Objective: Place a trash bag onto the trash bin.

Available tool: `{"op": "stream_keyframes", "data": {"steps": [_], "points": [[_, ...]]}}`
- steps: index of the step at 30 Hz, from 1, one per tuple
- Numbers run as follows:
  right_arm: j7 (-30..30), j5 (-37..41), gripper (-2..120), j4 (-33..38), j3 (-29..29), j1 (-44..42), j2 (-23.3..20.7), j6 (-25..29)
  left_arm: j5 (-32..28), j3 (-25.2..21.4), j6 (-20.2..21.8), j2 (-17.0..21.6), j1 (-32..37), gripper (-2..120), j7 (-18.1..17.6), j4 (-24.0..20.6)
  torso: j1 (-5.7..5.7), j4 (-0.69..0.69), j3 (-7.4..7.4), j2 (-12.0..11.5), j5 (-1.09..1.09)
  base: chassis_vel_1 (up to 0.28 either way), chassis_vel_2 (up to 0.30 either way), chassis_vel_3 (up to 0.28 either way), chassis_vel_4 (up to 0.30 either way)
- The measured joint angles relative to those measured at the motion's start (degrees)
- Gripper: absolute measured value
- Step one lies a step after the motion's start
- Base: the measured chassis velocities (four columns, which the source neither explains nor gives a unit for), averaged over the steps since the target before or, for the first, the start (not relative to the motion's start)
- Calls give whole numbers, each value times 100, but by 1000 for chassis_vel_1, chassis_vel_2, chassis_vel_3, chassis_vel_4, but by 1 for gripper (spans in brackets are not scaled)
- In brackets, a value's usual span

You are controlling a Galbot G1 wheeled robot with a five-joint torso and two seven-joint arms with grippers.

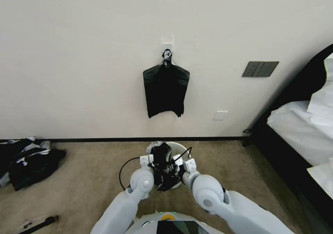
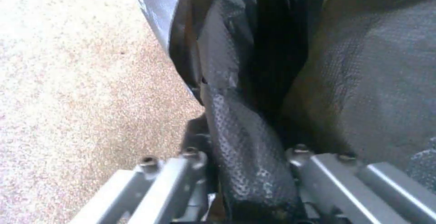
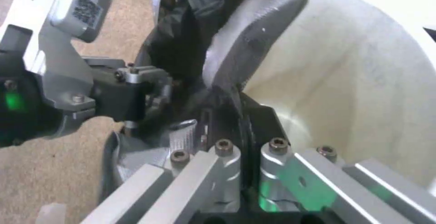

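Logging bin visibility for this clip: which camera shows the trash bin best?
Right wrist view: the trash bin shows its cream inner wall up close. Head view shows its rim behind the trash bag; in the left wrist view I cannot make it out.

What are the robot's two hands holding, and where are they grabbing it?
Both grippers, left and right, pinch the black trash bag by folds of its film, just above the trash bin.

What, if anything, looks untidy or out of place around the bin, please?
A crumpled black-and-white cloth heap lies on the carpet by the wall. The thin black plastic trash bag is bunched over the cream-white round trash bin, pinched by left gripper and right gripper, not yet spread.
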Motion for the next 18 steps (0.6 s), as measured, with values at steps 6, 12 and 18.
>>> {"op": "stream_keyframes", "data": {"steps": [6,12,18], "points": [[-7,-10,0,-8,54,-33,-9,2,118,-14,-85,55,66,0,116,-17,0,-2,0,0,-2,0,0,0,0],[-13,-24,0,1,143,-50,-3,5,239,-81,-255,109,135,0,251,-63,0,0,0,0,0,0,0,0,0],[-35,-25,0,78,283,-99,-59,13,281,-197,-368,189,173,0,303,-125,0,0,1,0,0,0,0,0,0]]}}
